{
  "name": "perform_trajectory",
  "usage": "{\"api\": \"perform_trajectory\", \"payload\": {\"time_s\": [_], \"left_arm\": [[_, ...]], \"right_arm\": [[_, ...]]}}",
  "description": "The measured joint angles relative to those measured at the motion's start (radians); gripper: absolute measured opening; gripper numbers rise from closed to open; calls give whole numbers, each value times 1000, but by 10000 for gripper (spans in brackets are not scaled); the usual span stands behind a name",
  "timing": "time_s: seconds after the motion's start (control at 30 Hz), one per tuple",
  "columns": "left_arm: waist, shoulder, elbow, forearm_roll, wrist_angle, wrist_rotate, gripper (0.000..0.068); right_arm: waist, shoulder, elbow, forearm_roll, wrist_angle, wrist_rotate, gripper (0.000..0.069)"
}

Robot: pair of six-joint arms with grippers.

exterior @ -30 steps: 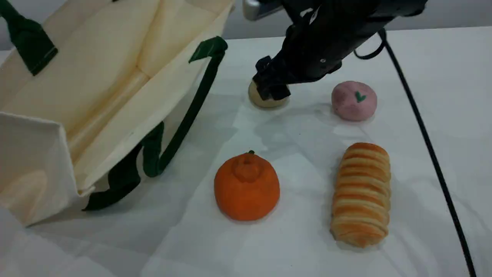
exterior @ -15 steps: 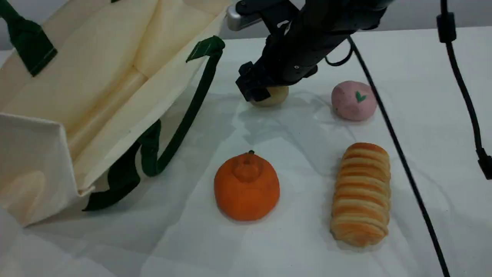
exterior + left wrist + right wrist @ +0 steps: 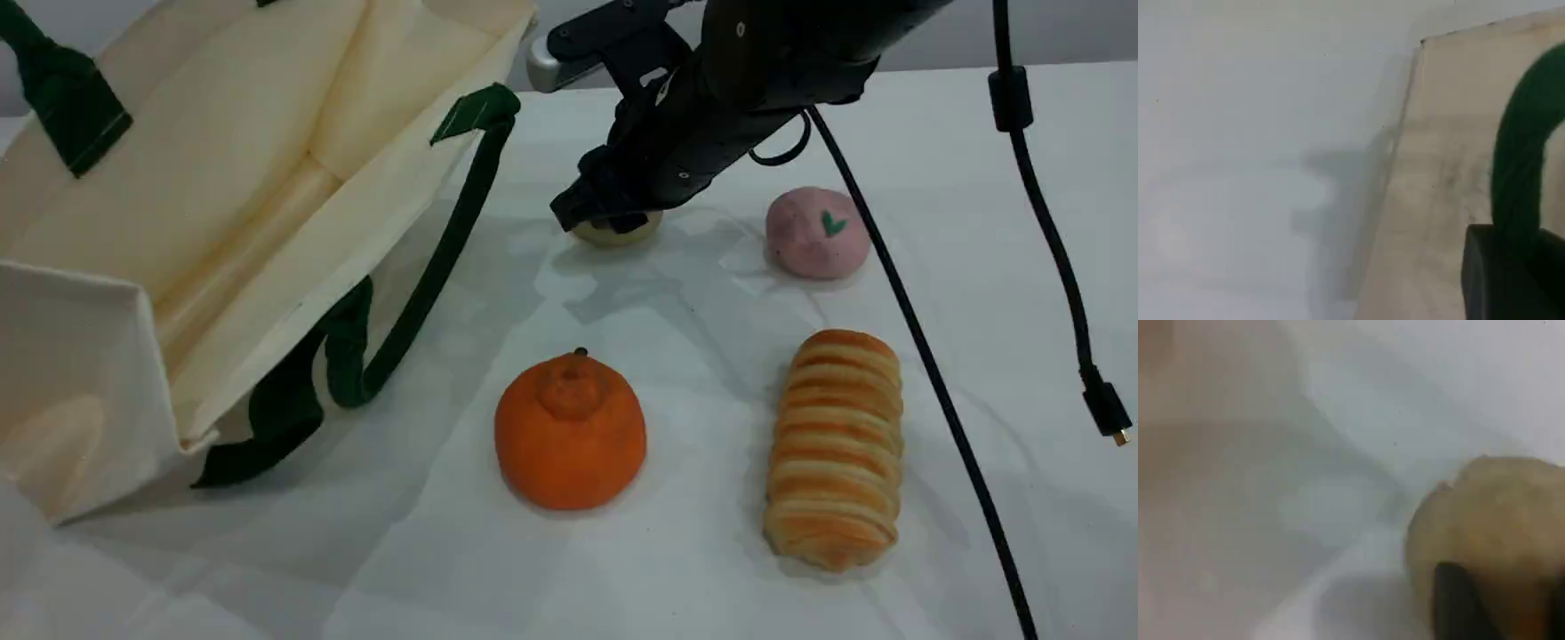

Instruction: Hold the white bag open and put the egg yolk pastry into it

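Note:
The white bag (image 3: pixel 222 178) lies on its side at the left, its mouth gaping toward the foods. In the left wrist view its canvas (image 3: pixel 1445 173) fills the right half, and its upper green handle (image 3: pixel 1525 147) runs into my left gripper (image 3: pixel 1511 280), which is shut on it. The egg yolk pastry (image 3: pixel 616 233) rests on the table at the back middle, mostly covered from above. My right gripper (image 3: pixel 605 212) sits down over it with its jaws closed in against its sides. Up close, the tan pastry (image 3: pixel 1498 520) presses against a dark fingertip (image 3: pixel 1458 600).
An orange fruit-shaped bun (image 3: pixel 570 431) sits front centre, a striped bread roll (image 3: pixel 836 449) front right and a pink ball with a green heart (image 3: pixel 818 233) back right. The bag's lower green handle (image 3: pixel 418 293) loops onto the table. Two black cables (image 3: pixel 925 356) cross the right side.
My right gripper has sunk onto the pastry and its jaws have come in against it. The arm has swung a little, bringing a second cable into view. The bag has not moved.

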State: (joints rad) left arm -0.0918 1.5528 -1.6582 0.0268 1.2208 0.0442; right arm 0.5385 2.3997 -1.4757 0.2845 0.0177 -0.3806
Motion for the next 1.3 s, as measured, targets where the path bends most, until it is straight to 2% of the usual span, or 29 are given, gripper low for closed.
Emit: {"api": "perform_trajectory", "payload": {"time_s": [0.13,0.23,0.37,0.5,0.83,1.17,1.3], "left_arm": [[0,0,0,0,0,0,104],[0,0,0,0,0,3,104],[0,0,0,0,0,7,104],[0,0,0,-2,0,24,104],[0,0,0,-4,0,37,104],[0,0,0,-41,0,153,104],[0,4,-16,-109,1,223,104]], "right_arm": [[0,1,0,0,20,-45,72],[0,-10,1,-1,38,-51,27],[0,-54,5,-3,95,-51,19],[-8,-123,4,-26,91,-51,15],[-114,-234,3,-79,208,-14,15],[-241,-377,3,-94,288,17,15],[-240,-446,3,-94,320,24,15]]}}
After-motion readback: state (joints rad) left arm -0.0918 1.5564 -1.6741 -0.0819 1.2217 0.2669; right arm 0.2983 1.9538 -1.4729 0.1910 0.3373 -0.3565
